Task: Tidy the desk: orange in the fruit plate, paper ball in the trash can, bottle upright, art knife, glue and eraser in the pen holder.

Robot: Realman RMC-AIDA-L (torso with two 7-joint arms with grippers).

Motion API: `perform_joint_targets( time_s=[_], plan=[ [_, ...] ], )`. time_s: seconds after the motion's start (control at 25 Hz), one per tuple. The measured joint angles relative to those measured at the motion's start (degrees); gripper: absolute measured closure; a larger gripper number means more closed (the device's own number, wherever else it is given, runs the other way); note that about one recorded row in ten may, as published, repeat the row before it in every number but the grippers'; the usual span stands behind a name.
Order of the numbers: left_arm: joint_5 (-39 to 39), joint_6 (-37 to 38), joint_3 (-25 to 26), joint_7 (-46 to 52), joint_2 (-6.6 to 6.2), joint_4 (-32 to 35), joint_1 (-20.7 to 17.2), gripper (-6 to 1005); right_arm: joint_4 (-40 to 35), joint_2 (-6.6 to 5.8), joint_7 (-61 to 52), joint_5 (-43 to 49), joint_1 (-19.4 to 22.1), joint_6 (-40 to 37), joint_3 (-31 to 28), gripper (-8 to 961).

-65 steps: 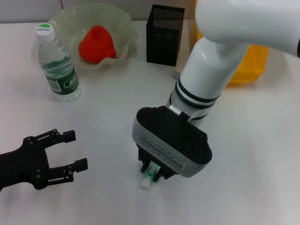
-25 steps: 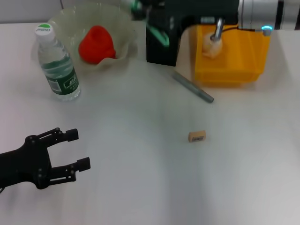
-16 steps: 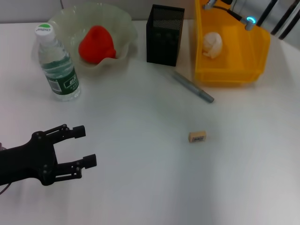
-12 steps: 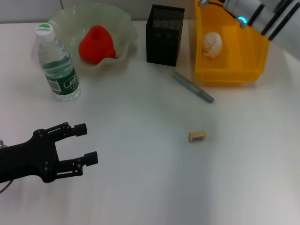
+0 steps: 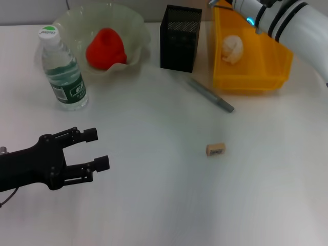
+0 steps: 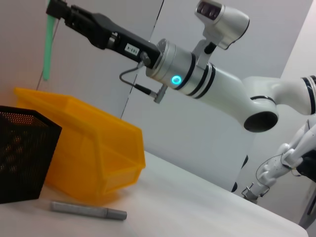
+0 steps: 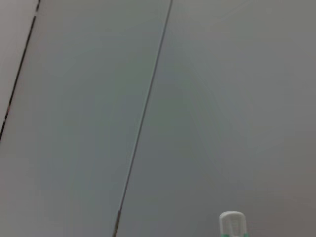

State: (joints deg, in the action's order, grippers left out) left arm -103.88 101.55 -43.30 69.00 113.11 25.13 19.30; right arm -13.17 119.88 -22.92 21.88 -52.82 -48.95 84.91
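Rightward creeps the left gripper (image 5: 97, 148), fingers spread; right gripper (image 6: 55, 8) clamps a green glue stick (image 6: 47, 47).

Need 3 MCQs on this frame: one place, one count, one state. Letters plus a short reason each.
1. Where is the crumpled white paper ball?
A. in the yellow rectangular bin
B. in the black wire-mesh cup
C. on the table

2. How many loose items lie on the white table between cup and bin and nearer?
A. one
B. two
C. four

3. How does the clear plastic bottle stand?
A. on its side
B. upside down
C. upright

Key: 1 A, the ball rests inside the bin's walls. 2 B, only the grey pen-like stick and the small tan eraser lie there. 3 C, the cap is on top, the base on the table.
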Motion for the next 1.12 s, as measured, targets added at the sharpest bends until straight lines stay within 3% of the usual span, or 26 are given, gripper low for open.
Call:
perform_joint_targets(
  time_s=[0.28, 1.04, 1.12],
  plan=[
    [0.1, 0.1, 0.5, 0.5, 0.24, 0.0, 0.1, 138, 0.4, 0.00, -4.0, -0.2, -0.1, 3.2, 2.8, 672],
    [0.1, 1.7, 0.5, 0.7, 0.23, 0.0, -0.4, 139, 0.1, 0.00, -7.9, -0.3, 0.5, 3.1, 3.8, 613],
    [0.1, 1.7, 0.5, 0.7, 0.23, 0.0, -0.4, 139, 0.0, 0.00, -8.2, -0.3, 0.7, 2.7, 3.7, 531]
  ],
)
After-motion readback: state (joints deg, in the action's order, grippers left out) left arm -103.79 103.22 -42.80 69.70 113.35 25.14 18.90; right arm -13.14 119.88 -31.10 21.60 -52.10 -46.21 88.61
